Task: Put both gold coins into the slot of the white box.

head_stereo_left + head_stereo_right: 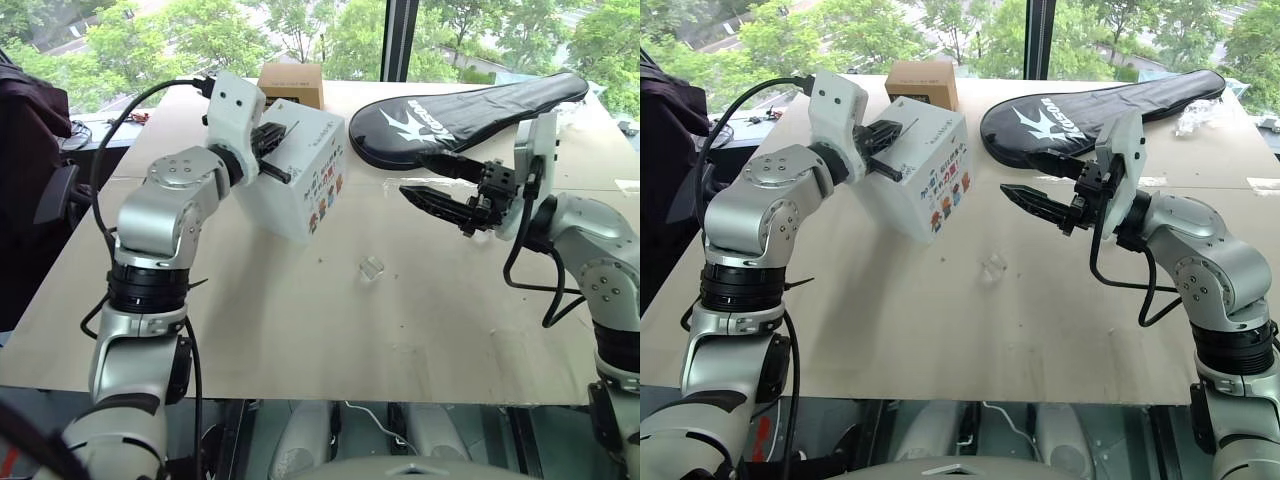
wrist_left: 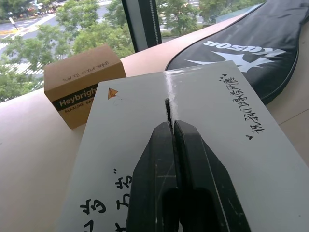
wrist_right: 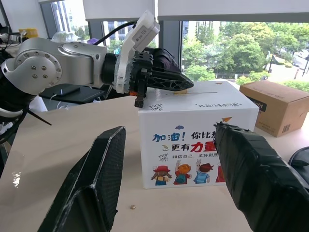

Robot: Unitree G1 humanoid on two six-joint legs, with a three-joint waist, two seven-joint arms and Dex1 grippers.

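- White box (image 1: 300, 175) on the tan table (image 1: 300, 340), left of centre, cartoon figures and coloured print on the side facing the robot, black handwriting on top.
- Slot (image 2: 168, 110) on the box top: thin dark slit running away from the left fingertips.
- Left gripper (image 2: 172, 126) over the box top, fingers pressed together, tips right at the near end of the slot; cannot tell whether anything is pinched between them.
- In the right wrist view, a small yellow-orange fleck on the box top under the left fingers; too small to say whether a coin.
- Right gripper (image 1: 425, 178) held above the table right of the box, well apart from it, fingers spread wide, nothing between them, pointing toward the box.
- Tiny round gold-brown speck (image 3: 133, 207) on the table in front of the box, seen between the right fingers; possibly one of the gold coins, too small to confirm.
- Small clear plastic holder (image 1: 371, 268) on bare table between box and right gripper, nearer the robot than both.
- Brown carton (image 1: 291, 84) just behind the box, "Heybright" print on its side.
- Black racket bag (image 1: 465, 112) with white logo at the far right of the table, behind the right gripper.
- Windows with green trees beyond the table's far edge.
- Nothing between the left fingertips and the slot.
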